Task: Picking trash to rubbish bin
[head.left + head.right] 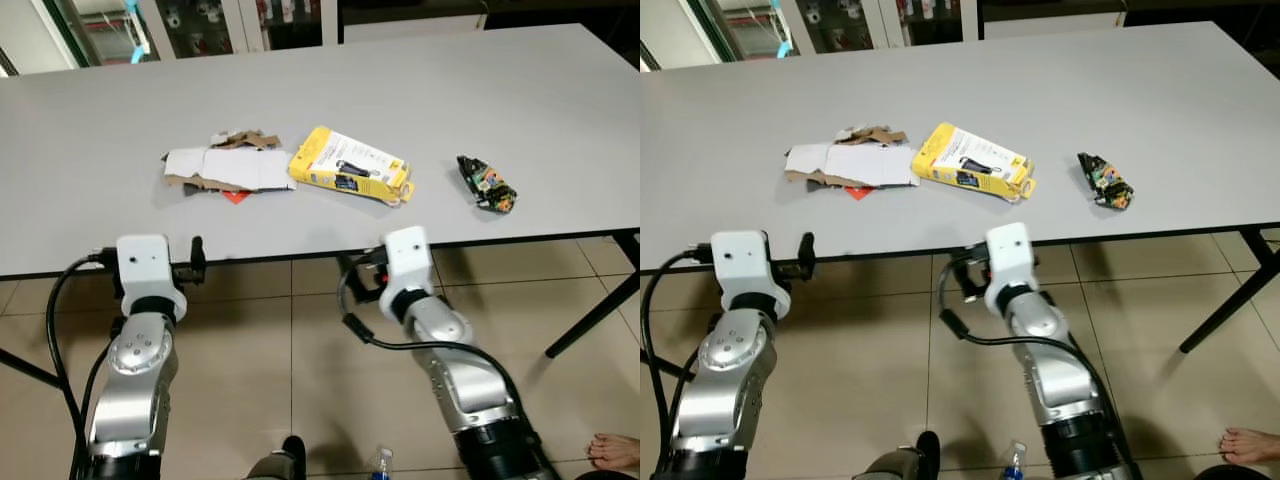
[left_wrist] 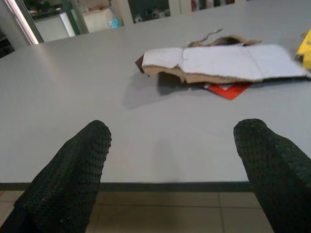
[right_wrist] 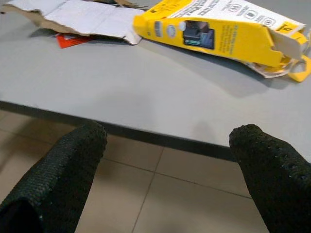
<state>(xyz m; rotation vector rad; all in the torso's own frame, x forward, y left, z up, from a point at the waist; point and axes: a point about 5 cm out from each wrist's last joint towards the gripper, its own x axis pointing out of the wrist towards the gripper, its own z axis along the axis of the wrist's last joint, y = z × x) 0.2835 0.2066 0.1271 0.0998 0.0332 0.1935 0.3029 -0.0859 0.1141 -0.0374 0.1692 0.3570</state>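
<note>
Beyond right hand (image 3: pixel 165 165): yellow box (image 3: pixel 228 36) on table (image 1: pixel 100 180)

Head views look down over the table (image 1: pixel 480 90); wrist views skim its near edge.

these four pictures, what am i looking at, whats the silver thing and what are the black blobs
The silver parts are the two arms of a walking robot, seen from cameras in its head; those two pictures show one scene. The other two come from cameras on each wrist, and the black blobs are that hand's two fingers, spread apart. The left hand and right hand both hover at the near edge of a grey table, holding nothing. On the table lie torn white cardboard, a yellow box and a dark crumpled wrapper. The floor is tiled.
</note>
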